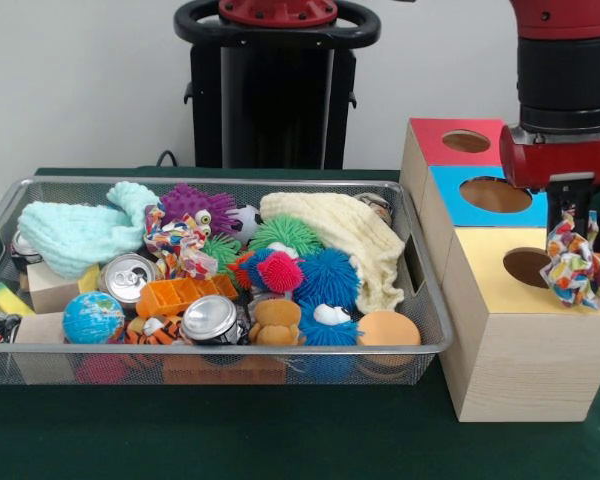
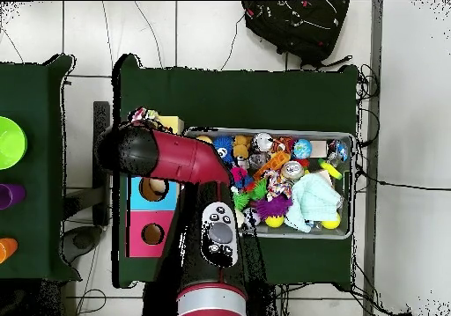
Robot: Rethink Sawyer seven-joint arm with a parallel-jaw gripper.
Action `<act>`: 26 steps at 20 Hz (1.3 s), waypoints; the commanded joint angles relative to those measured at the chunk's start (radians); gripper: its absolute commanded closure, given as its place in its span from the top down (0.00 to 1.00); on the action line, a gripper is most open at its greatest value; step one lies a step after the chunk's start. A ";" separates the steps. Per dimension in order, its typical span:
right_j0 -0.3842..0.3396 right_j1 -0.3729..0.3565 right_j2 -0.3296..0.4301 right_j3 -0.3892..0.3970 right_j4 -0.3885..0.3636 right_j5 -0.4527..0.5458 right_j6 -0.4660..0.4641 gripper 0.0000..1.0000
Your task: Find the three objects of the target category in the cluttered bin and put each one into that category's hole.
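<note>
- We see the red and black arm (image 1: 568,90) reaching down over the wooden box (image 1: 520,340) that stands to the right of the wire basket (image 1: 420,300) in the front view.
- The fingers (image 1: 570,225) are closed on a patterned cloth (image 1: 577,270), a bunched rag in white with red, blue and yellow spots.
- The cloth hangs over the box's yellow top, just beside the yellow hole (image 1: 528,266) and slightly to its right; we cannot tell whether the cloth touches the box.
- The box has three holes in a row: the yellow one nearest the camera, a blue hole (image 1: 495,194) in the middle and a red hole (image 1: 466,141) at the back.
- A second patterned cloth (image 1: 180,245) of the same kind lies in the basket among the clutter, near a purple spiky toy (image 1: 195,205).
- Also in the basket we see a mint knitted cloth (image 1: 80,232), a cream knitted cloth (image 1: 350,235), two drink cans (image 1: 210,318), a small globe (image 1: 93,318), a blue spiky ball (image 1: 327,277) and an orange plastic tray (image 1: 185,293).
- In the overhead view the arm (image 2: 167,158) covers most of the box's yellow part, and the held cloth (image 2: 145,117) shows at the box's upper end.
- Basket and box both stand on the green counter (image 1: 230,430).
</note>
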 commanded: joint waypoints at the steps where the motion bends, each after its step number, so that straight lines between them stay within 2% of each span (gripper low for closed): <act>1: -0.007 0.047 0.075 0.112 0.014 -0.060 0.209 0.00; 15: -0.002 0.045 0.083 0.132 0.028 -0.078 0.230 0.00; 26: 0.005 0.043 0.080 0.135 0.044 -0.054 0.241 0.00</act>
